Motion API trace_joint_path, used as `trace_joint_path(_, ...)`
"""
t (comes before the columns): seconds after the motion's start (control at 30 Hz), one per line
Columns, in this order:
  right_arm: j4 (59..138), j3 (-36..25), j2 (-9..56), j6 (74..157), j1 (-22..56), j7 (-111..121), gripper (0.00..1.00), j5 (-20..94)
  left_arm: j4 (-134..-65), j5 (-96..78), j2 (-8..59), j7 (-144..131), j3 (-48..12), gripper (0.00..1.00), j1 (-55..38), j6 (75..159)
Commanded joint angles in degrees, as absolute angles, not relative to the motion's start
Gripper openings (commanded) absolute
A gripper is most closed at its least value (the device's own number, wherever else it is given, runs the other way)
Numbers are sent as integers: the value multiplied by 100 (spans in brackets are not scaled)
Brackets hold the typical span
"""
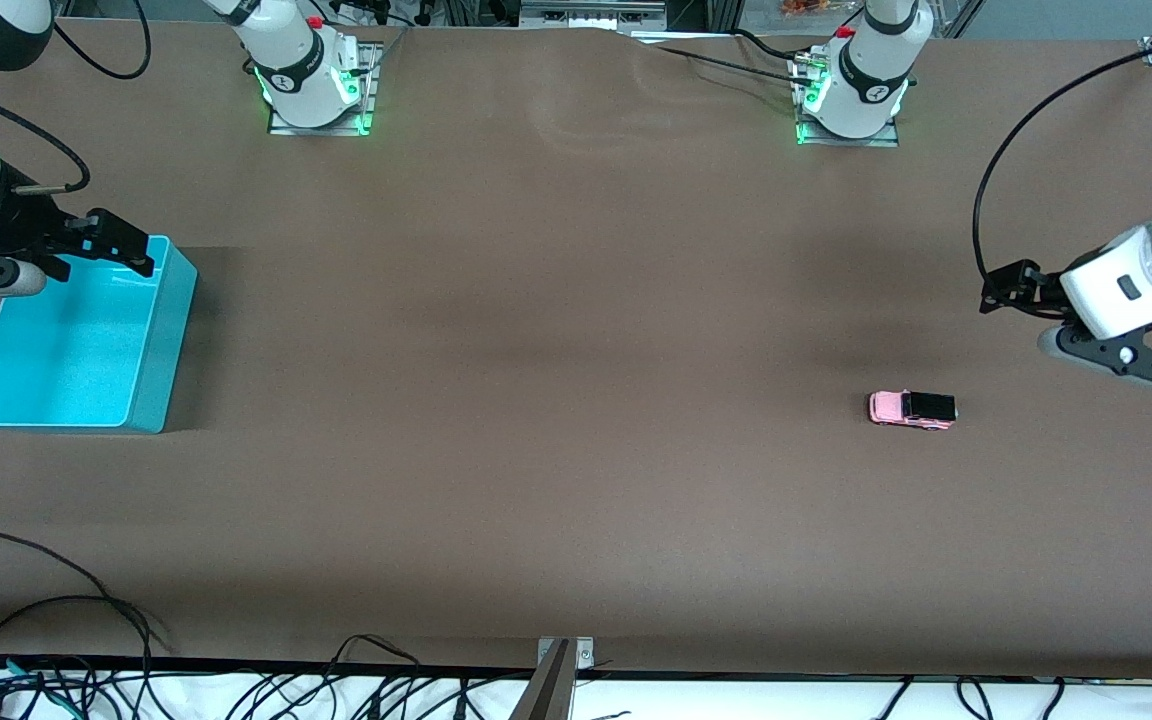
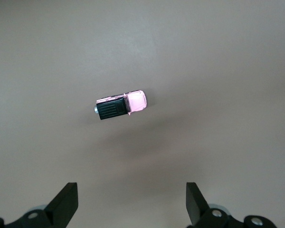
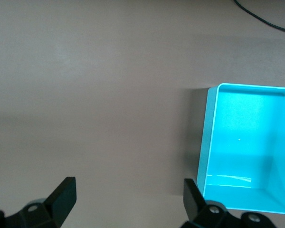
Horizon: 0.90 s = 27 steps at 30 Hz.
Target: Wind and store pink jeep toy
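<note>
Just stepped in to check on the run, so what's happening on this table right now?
Nothing is being handled yet. The pink jeep toy sits on its wheels on the table toward the left arm's end, untouched. The left hand hangs open in the air near it, with the jeep in its wrist camera. The right hand is open too, up over the edge of the turquoise bin at the right arm's end. The bin looks empty, so winding and storing are still to do.

turquoise bin [image 3: 249, 147] cut off at the right wrist view's edge, pink jeep toy [image 1: 912, 408] wheels (tiny) barely discernible
</note>
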<state>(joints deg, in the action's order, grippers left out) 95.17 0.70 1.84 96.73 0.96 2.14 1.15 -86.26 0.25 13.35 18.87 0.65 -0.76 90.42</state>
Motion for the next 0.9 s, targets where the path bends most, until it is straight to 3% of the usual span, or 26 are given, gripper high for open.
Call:
trace_joint_path(0.0, 9360, 70, 264, 9598, 88, 220, 100, 44, -8385, -18, 1722, 2522, 62, 100, 26, 9053)
trace_joint_path(0.23, 9360, 70, 255, 9598, 88, 229, 100, 44, -8464, -18, 1916, 3593, 53, 100, 70, 9588)
trace_joint_path(0.67, 9360, 70, 255, 9598, 88, 229, 100, 53, -8508, 62, 2496, 5052, 44, 100, 97, 9852)
trace_joint_path(0.87, 9360, 70, 255, 9598, 88, 229, 100, 53, -9131, 88, 2540, 6011, 44, 100, 158, 10651)
